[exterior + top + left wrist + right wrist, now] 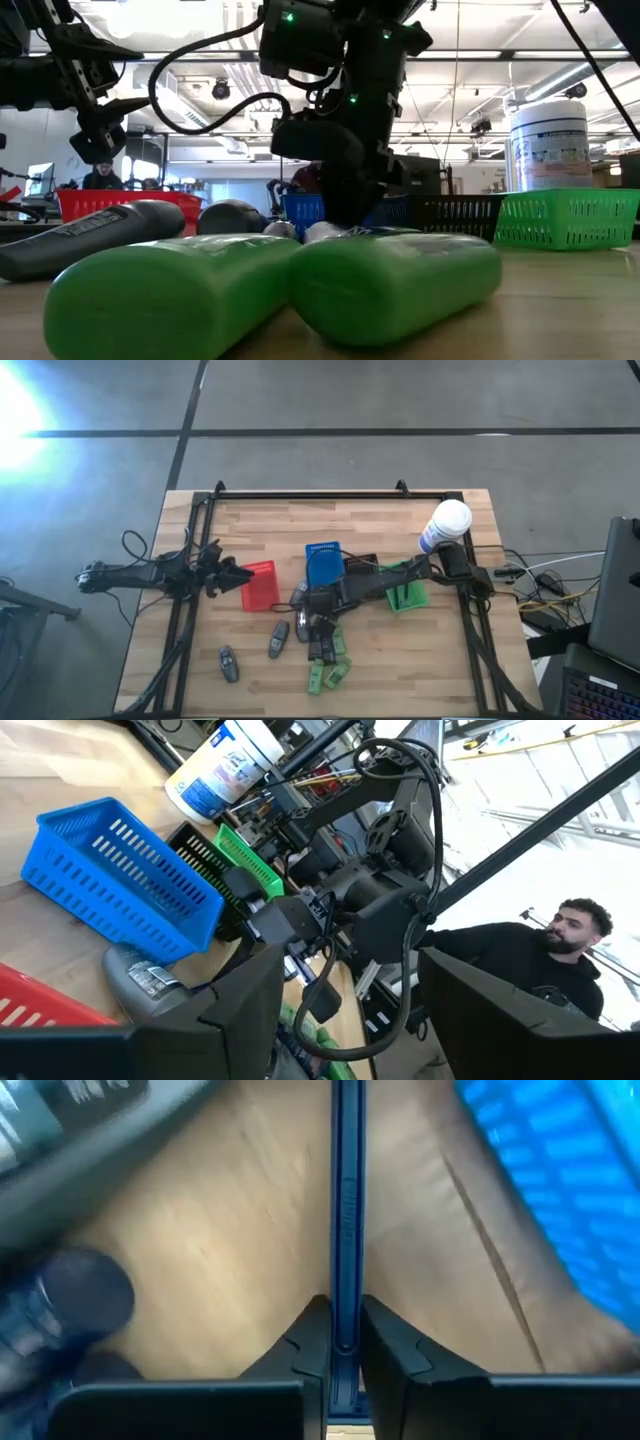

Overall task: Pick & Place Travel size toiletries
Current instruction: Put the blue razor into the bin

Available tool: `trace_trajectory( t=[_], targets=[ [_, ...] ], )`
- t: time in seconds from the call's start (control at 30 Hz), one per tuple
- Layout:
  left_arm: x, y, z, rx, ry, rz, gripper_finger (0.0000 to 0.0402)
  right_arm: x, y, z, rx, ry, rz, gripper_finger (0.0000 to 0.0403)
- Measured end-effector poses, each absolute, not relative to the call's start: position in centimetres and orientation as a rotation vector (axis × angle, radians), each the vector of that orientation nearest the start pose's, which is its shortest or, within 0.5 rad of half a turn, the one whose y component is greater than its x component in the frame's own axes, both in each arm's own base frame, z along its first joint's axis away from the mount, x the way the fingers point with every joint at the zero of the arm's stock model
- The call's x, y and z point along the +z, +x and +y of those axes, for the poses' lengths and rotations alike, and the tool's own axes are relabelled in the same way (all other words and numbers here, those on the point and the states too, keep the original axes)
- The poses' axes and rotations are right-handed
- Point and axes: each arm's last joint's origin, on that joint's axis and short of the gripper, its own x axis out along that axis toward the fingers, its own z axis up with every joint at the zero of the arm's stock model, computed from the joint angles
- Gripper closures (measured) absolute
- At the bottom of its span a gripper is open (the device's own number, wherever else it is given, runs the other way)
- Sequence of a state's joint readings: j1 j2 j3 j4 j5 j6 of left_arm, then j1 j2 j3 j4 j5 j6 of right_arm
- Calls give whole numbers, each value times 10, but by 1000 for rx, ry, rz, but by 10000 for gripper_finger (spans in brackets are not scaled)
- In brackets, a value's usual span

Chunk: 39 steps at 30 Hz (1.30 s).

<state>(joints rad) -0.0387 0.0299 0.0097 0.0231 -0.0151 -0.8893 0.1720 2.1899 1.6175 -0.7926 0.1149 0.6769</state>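
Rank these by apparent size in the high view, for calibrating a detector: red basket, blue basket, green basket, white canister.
1. Blue plastic mesh basket
2. Red plastic basket, nearly alike
3. Green plastic basket, partly hidden by the right arm, so unsure
4. White round canister

The right end effector point(340, 1342) reaches to mid-table, fingers pinched nearly together; the left end effector point(236, 572) waits, fingers spread.

1. both arms are dark, nearly black, built of blocky jointed segments.
2. the right arm point(340, 120) carries small green indicator lights on its upper housings, seen in the low view.
3. thick black cables loop loosely from its joints, one curving wide to the side.
4. the left gripper point(232, 573) has dark, flat, angular fingers point(240, 1010) with matte faces.
5. the right gripper point(340, 1342) has dark fingers with stepped, notched tips.
6. a black cable curls off the left arm's rear end.
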Motion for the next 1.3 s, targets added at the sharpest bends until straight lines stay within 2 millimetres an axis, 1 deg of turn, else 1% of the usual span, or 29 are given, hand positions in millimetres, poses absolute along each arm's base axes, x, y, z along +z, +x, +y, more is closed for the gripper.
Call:
trace_trajectory(
  t=[0.1, 0.17, 0.23, 0.3, 0.37, 0.47, 0.53, 0.6, 0.67, 0.73, 0.8, 0.9, 0.97, 1.03, 1.1, 1.2, 1.3],
  targets=[
    [167, 99, -3, -24, -889, 8, 165, 155, 428, 74, -402, 375, 1306, 373],
    [167, 99, -3, -24, -889, 8, 166, 176, 428, 77, -396, 371, 1303, 373],
    [167, 99, -3, -23, -890, 8, 166, 200, 427, 81, -395, 381, 1285, 373],
    [167, 99, -3, -22, -889, 8, 165, 223, 421, 84, -429, 406, 1282, 373],
    [167, 99, -3, -8, -888, -1, 166, 242, 416, 86, -471, 468, 1256, 373],
    [168, 99, -2, 28, -920, -29, 165, 259, 412, 88, -509, 540, 1209, 373],
    [170, 99, -1, 29, -959, -51, 166, 260, 408, 86, -566, 575, 1227, 373],
    [171, 99, -2, -3, -929, -27, 167, 259, 394, 83, -717, 600, 1283, 373],
    [174, 100, -4, -44, -897, 37, 167, 262, 376, 78, -889, 628, 1312, 373],
    [174, 100, -5, -43, -878, 121, 168, 270, 354, 75, -996, 682, 1301, 373],
    [177, 101, -6, -27, -820, 200, 168, 273, 331, 71, -1081, 767, 1294, 373],
    [183, 101, -6, 5, -698, 314, 168, 264, 300, 64, -1228, 874, 1259, 373],
    [187, 101, -5, 33, -602, 394, 168, 258, 283, 60, -1262, 925, 1263, 370],
    [190, 103, -5, 62, -516, 474, 168, 252, 270, 54, -1257, 955, 1272, 363],
    [191, 106, -4, 91, -453, 539, 168, 240, 262, 49, -1263, 960, 1284, 355],
    [191, 116, -4, 118, -429, 601, 168, 221, 253, 41, -1260, 965, 1310, 337],
    [186, 125, -4, 136, -406, 679, 168, 207, 249, 40, -1226, 964, 1309, 308]
  ],
)
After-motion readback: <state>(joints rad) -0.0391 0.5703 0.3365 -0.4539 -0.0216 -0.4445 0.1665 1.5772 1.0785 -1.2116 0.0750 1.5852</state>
